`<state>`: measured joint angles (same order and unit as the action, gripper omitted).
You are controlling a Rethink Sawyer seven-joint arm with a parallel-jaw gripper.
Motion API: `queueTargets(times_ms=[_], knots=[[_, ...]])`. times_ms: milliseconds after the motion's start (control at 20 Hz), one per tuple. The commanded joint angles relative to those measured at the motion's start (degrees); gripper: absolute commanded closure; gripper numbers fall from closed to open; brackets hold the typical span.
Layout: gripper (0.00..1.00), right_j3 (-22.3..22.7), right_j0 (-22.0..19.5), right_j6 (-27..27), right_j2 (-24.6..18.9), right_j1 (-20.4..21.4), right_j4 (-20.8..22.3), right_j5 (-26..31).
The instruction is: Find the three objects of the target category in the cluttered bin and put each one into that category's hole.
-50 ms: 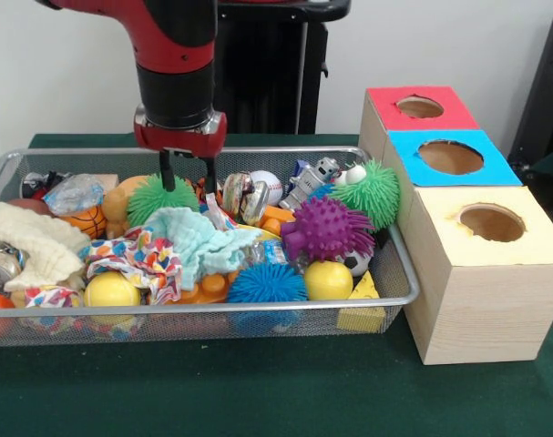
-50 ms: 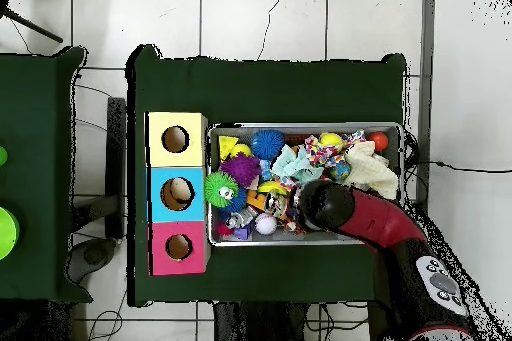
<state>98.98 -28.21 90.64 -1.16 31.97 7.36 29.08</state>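
Frankly, the risk was snagging the mint cloth (image 1: 199,244) or dragging a neighbour out, since everything lay packed tight in the mesh bin (image 1: 399,296). Along its near edge sat yellow balls (image 1: 328,280) and a blue spiky ball (image 1: 266,283); further back, the purple spiky ball (image 1: 326,228). My gripper (image 1: 187,173), fingers apart and empty, hung over the green spiky ball (image 1: 160,196) near the far edge; which category I was after, I couldn't tell. The three-hole boxes (image 1: 481,264) stood beside the bin.

Readable text: I can make out none in either view.
Arm (image 2: 430,277): pale marks on its black casing at 4 o'clock overhead, too small to read.
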Motion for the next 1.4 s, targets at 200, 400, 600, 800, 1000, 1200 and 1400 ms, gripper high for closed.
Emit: queueTargets(times_ms=[200, 400, 600, 800, 1000, 1200, 1400], knots=[[0.00, 6.70, -1.37, 5.15, -2.52, -2.02, 2.59, -4.83], [0.00, 7.08, -1.48, 5.84, -2.64, -4.09, 2.63, -7.09], [0.00, 7.34, -1.84, 5.99, -2.80, -6.01, 2.74, -9.51], [0.00, 5.73, -2.40, 5.23, -2.86, -9.09, 3.19, -11.28], [0.00, 4.94, -3.39, 4.67, -3.17, -11.70, 3.90, -12.88], [0.00, 4.16, -4.01, 4.60, -3.37, -13.93, 4.26, -14.37], [0.00, 2.94, -3.88, 4.72, -2.99, -15.68, 4.93, -16.11]])
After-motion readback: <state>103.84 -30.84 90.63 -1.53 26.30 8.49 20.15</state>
